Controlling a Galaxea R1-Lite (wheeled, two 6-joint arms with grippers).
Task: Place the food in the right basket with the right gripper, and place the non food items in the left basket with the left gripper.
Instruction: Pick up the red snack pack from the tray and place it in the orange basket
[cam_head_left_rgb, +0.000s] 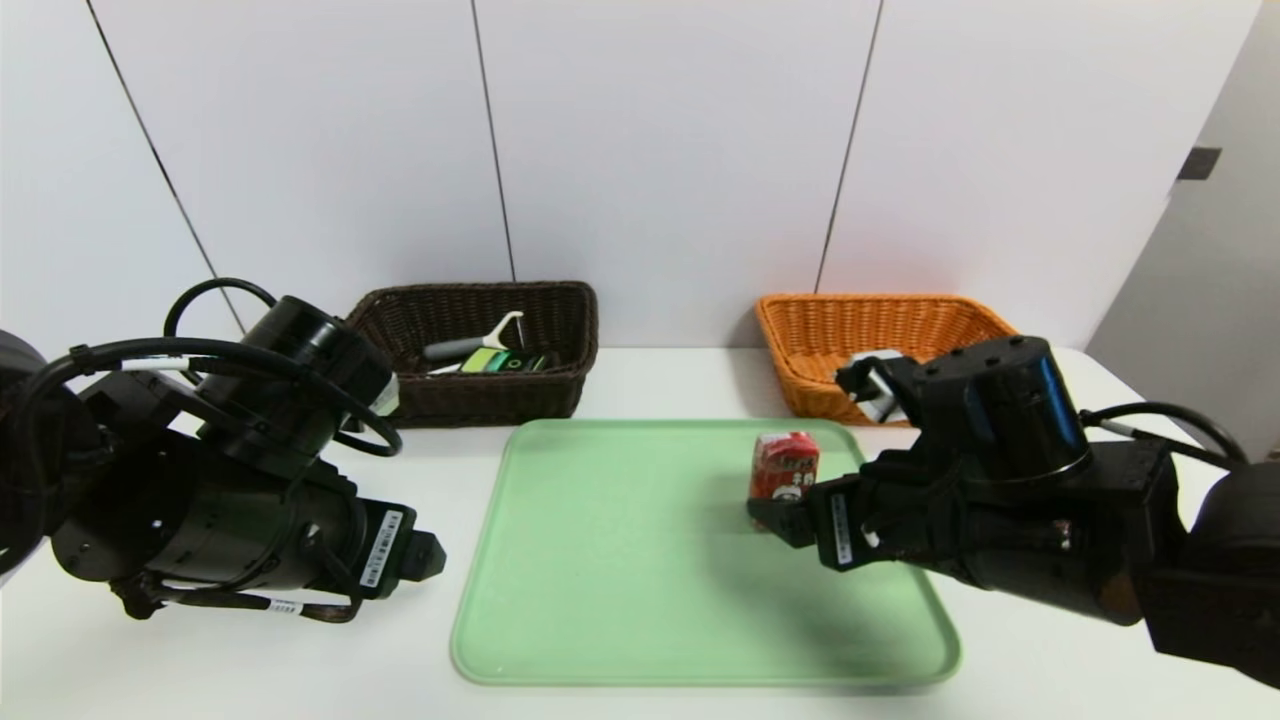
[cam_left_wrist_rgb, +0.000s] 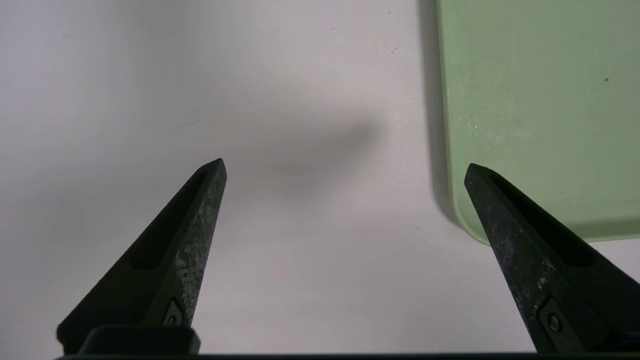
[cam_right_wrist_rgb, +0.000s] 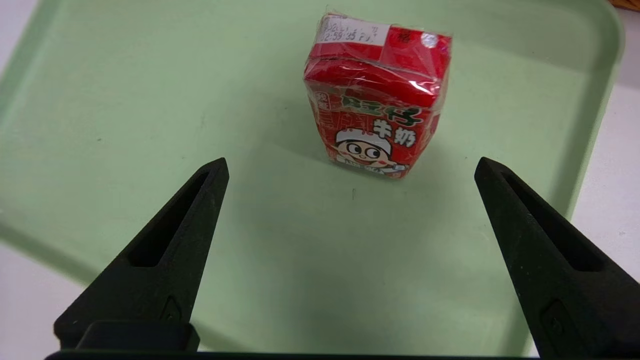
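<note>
We found the red milk carton (cam_right_wrist_rgb: 376, 102) standing upright on the green tray (cam_head_left_rgb: 620, 560), toward the tray's one o'clock corner in the head view, with the orange wicker basket (cam_head_left_rgb: 880, 330) beyond it at about one o'clock. Our right gripper (cam_right_wrist_rgb: 350, 167) hung just short of the carton, fingers spread wide and empty, the carton lined up ahead of the gap between them. Our left gripper (cam_left_wrist_rgb: 345, 170) was off the tray at its nine o'clock side, over the bare table (cam_left_wrist_rgb: 150, 75), likewise spread and empty. The dark brown wicker basket (cam_head_left_rgb: 480, 395) already held the white peeler (cam_head_left_rgb: 490, 335) and the flat green-and-black package (cam_head_left_rgb: 510, 360). We judged the carton light, its walls soft enough to dent, its clear film wrap slippery; we would pinch the flat side faces at mid-height, gently.
</note>
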